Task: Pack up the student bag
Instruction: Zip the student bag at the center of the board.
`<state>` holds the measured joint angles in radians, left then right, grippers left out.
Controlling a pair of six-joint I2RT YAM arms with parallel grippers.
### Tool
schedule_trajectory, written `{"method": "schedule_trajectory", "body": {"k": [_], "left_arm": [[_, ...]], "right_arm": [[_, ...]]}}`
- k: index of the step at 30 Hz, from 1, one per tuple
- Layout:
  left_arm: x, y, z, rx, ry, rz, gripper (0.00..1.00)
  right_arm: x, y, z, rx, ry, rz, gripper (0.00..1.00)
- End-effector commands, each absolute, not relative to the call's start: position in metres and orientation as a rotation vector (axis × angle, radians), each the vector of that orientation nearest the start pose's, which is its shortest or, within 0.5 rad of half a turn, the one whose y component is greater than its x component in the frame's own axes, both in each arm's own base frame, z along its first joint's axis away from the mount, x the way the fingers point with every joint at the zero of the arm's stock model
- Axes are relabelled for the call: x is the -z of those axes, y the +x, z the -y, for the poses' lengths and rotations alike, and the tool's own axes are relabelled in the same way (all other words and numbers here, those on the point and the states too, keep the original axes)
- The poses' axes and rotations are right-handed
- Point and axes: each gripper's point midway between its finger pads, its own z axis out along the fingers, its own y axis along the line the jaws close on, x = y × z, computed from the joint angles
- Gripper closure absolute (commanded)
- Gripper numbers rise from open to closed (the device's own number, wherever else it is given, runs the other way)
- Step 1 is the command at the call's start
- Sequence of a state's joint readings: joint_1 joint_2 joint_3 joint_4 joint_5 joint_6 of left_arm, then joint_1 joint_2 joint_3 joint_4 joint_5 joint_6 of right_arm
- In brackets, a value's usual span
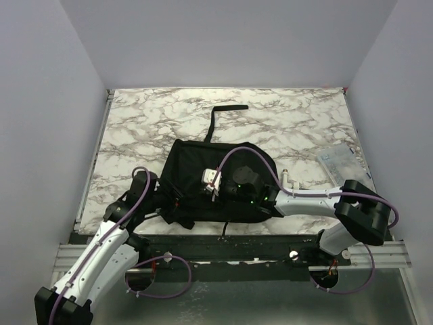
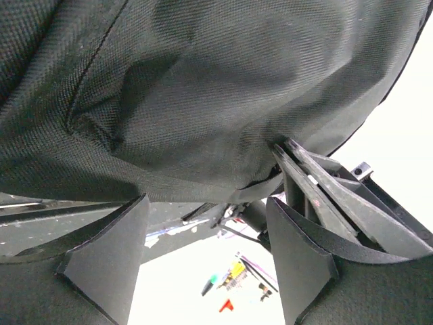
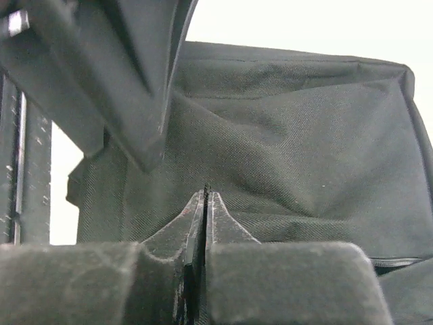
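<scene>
Worktop [image 1: 142,122]: marbled, with pale walls on three sides.
Student bag [image 1: 193,166]: black, lying flat at centre near the front edge. Its top strap [image 1: 218,120] trails toward the far side.
Clear pouch [image 1: 339,162]: out on the right, well apart from the bag.
In the way: the right arm lies across the bag, and a purple cable [image 1: 247,152] arches over it.
Left end effector [image 2: 203,261]: wide open and empty, with bag fabric bulging just above its fingers.
Right end effector [image 3: 205,203]: jaws pressed together, tips at the bag fabric. Cannot tell whether a fold is pinched.

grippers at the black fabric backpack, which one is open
The left gripper: its fingers stand wide apart by the black fabric backpack, while the right gripper is pressed shut.
</scene>
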<state>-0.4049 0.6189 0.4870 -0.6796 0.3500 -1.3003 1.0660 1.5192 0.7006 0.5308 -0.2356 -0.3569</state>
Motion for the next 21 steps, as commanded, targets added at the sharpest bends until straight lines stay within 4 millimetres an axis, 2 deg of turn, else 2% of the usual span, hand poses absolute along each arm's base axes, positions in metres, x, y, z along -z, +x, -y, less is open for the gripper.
{"method": "schedule_trajectory", "body": {"k": [1,6,13,17,21], "left_arm": [[-0.117,0.144,0.185,1.279,-1.169,-2.500,0.28],[-0.111,0.151,0.198,1.416,-1.225,-2.480,0.31],[-0.096,0.158,0.196,1.344,-1.281,-2.501,0.35],[-0.089,0.163,0.191,1.291,-1.276,-2.480,0.53],[-0.081,0.167,0.184,1.232,-1.248,-2.451,0.79]], "right_arm": [[-0.155,0.197,-0.409,-0.775,-1.221,-1.448,0.99],[-0.171,0.188,-0.411,-0.949,-1.022,-1.596,0.99],[-0.182,0.180,-0.412,-1.099,-0.846,-1.692,0.99],[-0.184,0.189,-0.407,-1.099,-0.718,-1.736,1.00],[-0.195,0.196,-0.397,-1.066,-0.642,-1.706,1.00]]}}
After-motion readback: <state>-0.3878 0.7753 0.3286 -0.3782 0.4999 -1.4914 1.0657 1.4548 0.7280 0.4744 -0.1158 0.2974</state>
